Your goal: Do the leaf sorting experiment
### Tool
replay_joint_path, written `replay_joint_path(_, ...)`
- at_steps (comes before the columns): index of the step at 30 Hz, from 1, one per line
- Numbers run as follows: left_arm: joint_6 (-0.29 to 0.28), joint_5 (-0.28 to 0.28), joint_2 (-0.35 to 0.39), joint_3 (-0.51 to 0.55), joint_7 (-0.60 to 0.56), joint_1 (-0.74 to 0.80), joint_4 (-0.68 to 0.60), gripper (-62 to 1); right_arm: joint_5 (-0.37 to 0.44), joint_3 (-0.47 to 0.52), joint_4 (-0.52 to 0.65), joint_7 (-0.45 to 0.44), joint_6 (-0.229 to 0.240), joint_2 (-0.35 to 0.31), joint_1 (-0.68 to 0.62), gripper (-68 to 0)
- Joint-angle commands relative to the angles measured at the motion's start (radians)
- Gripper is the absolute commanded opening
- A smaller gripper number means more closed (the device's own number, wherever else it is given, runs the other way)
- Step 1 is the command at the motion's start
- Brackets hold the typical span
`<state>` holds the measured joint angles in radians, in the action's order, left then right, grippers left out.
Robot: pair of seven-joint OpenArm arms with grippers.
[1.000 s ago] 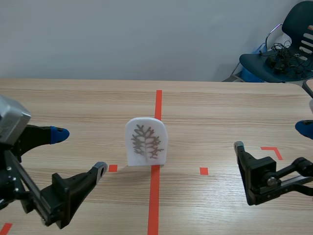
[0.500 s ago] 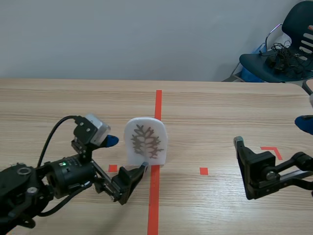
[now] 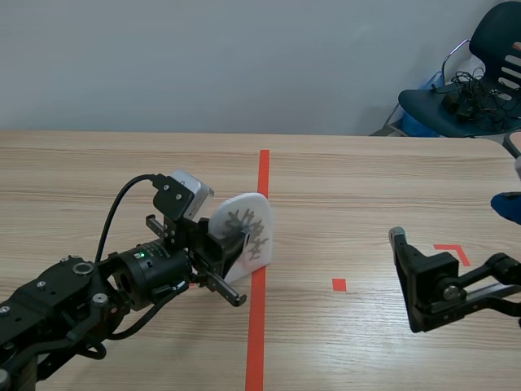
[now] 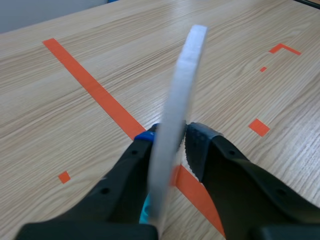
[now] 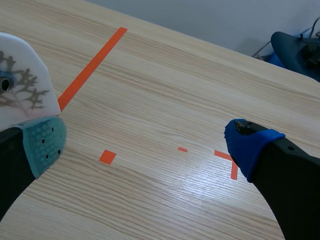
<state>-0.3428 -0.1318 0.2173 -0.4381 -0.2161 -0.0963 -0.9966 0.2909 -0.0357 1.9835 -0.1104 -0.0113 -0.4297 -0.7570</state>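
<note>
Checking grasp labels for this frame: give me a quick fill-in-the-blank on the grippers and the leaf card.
1. The left gripper is ____ on the white leaf card.
2. The right gripper is ____ and holds nothing.
3. In the scene view the card is ____, not upright.
Missing words: shut; open; tilted.

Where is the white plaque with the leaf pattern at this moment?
In the scene view the white plaque is tilted near the middle of the table, just left of the long orange-red tape line, clamped in the left gripper.
</note>
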Motion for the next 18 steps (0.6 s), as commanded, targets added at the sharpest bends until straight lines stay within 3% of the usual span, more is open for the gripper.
replay_joint_path(1, -0.007, -0.013, 0.003, 0.008, -0.011, -0.001, -0.026, -55.0, 0.000, 0.003, 0.015, -0.018, -0.003, -0.016, 0.009, 0.4)
replay_joint_path(4, -0.042, -0.015, 0.021, 0.021, 0.037, 0.002, -0.062, -55.4, 0.000, 0.003, 0.015, -0.018, -0.003, -0.016, 0.009, 0.4)
replay_joint_path(10, -0.035, -0.143, 0.111, 0.167, 0.105, 0.090, -0.279, -55.4, 0.000, 0.003, 0.015, -0.018, -0.003, -0.016, 0.009, 0.4)
replay_joint_path(14, 0.035, -0.241, 0.154, 0.348, 0.114, 0.144, -0.322, -55.4, 0.000, 0.003, 0.015, -0.018, -0.003, -0.016, 0.009, 0.4)
replay_joint_path(18, 0.172, -0.352, 0.200, 0.481, 0.119, 0.166, -0.273, -55.4, 0.000, 0.003, 0.015, -0.018, -0.003, -0.016, 0.009, 0.4)
